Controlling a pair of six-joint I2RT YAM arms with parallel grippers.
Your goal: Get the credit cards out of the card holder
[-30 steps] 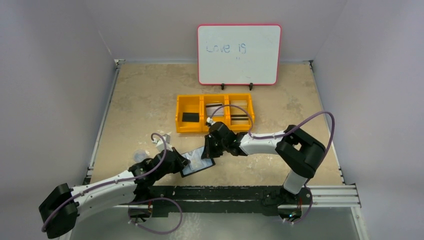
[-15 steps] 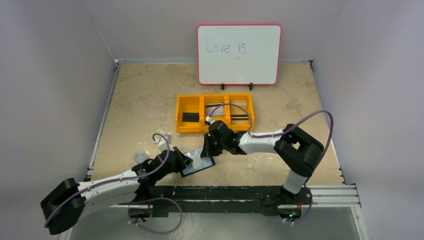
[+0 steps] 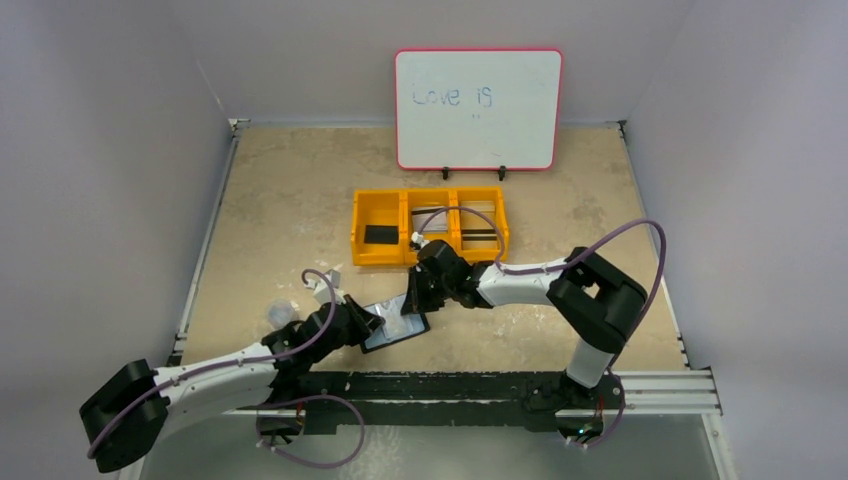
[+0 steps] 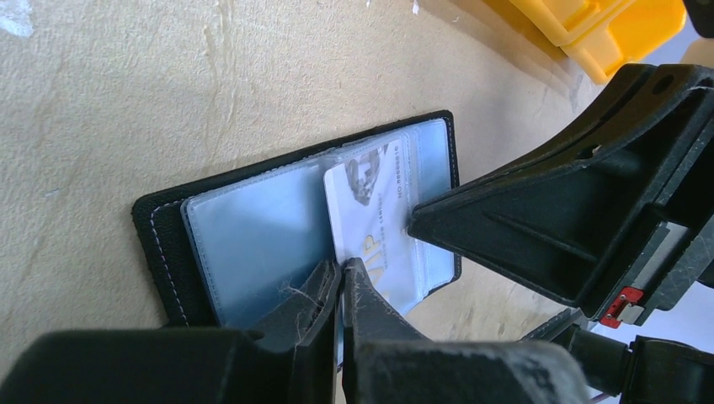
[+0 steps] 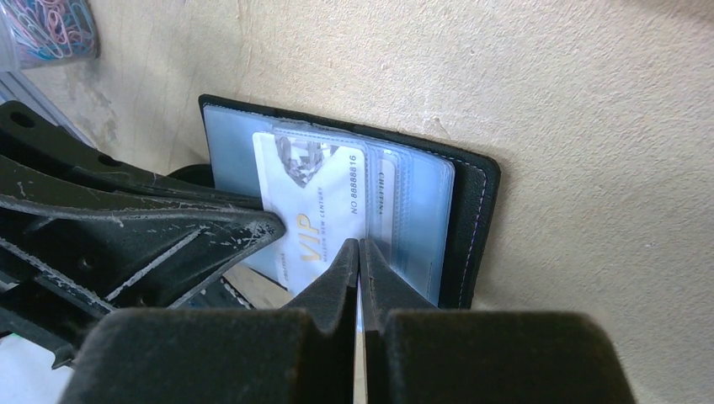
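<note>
The black card holder (image 3: pixel 398 328) lies open on the table between both grippers, its clear pockets up; it also shows in the left wrist view (image 4: pixel 156 244) and the right wrist view (image 5: pixel 476 219). A whitish credit card (image 4: pixel 370 219) marked VIP sticks partly out of a pocket, as the right wrist view (image 5: pixel 311 210) also shows. My left gripper (image 4: pixel 343 268) is shut, its tip down on the holder at the card's one long edge. My right gripper (image 5: pixel 359 246) is shut, its tip at the card's opposite long edge. In the top view the left gripper (image 3: pixel 370 322) and right gripper (image 3: pixel 412 304) meet over the holder.
A yellow three-compartment tray (image 3: pixel 383 257) stands just behind the right gripper, with a small black rectangle (image 3: pixel 380 234) in its left bin and cards in the other two. A whiteboard (image 3: pixel 478 108) stands at the back. A clear tub of paper clips (image 5: pixel 46 34) sits left of the holder.
Both arms have shifted only slightly. The card holder and the card lie where they were.
</note>
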